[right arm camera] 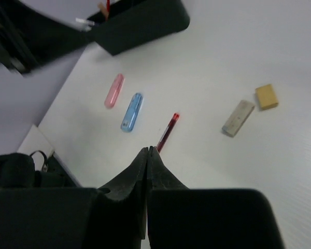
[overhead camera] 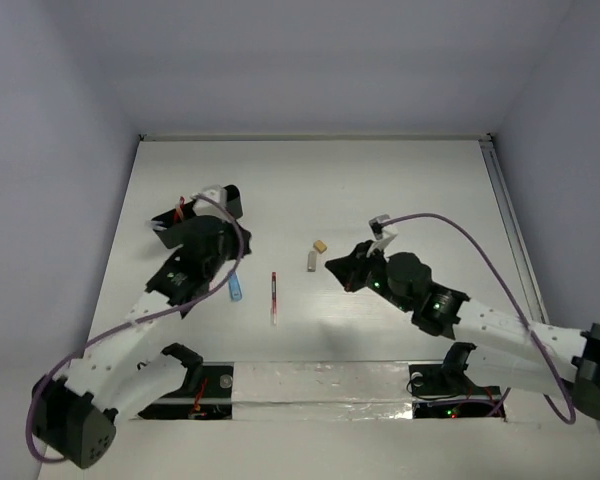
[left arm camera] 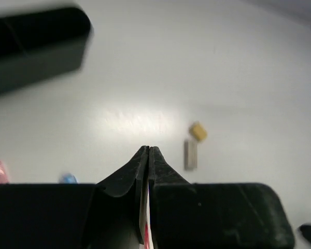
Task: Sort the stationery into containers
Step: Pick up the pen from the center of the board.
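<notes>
The left fingers are nearly closed and the right fingers pressed closed, both gripping nothing. A red pen lies on the white desk, just past the right fingertips. Beyond it lie a blue capsule and a pink capsule, then the black box. Two small blocks lie off to the pen's right.

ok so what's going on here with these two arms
Two arms are sorting stationery into a black box, which already holds a few items. The left gripper and the right gripper are both shut, with nothing clearly held. A red pen, pink capsule, blue capsule, grey block and yellow block lie loose on the table.
</notes>
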`<action>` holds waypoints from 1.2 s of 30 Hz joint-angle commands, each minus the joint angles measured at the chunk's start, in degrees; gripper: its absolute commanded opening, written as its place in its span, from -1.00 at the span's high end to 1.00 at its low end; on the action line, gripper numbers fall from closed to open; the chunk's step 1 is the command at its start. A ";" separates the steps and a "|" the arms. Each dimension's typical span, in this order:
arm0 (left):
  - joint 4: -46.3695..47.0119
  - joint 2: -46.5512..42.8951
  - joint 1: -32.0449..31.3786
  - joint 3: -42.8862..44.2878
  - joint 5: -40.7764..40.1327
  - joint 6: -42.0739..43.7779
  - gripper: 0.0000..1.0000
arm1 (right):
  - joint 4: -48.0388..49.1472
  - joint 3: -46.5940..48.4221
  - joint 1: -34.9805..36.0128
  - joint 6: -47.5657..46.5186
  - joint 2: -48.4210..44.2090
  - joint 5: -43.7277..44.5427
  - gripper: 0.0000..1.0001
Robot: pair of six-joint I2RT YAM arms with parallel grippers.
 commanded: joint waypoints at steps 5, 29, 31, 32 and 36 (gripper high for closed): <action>-1.25 12.92 -19.42 -5.19 -4.49 -9.90 0.99 | -7.68 -4.36 0.48 -0.49 -16.03 17.72 0.99; -2.13 36.65 -24.11 1.04 -15.83 -8.24 0.61 | -7.95 -3.13 0.48 -1.72 -11.82 14.73 0.26; -2.22 38.14 -24.11 1.13 -16.44 -8.41 0.72 | -7.95 -3.22 0.48 -1.81 -12.09 14.82 0.26; -2.30 38.41 -24.11 1.05 -17.06 -8.50 0.72 | -7.95 -3.22 0.48 -1.90 -12.09 15.00 0.27; -2.39 39.12 -24.11 1.31 -18.03 -8.41 0.56 | -7.86 -3.31 0.48 -1.90 -11.74 14.91 0.27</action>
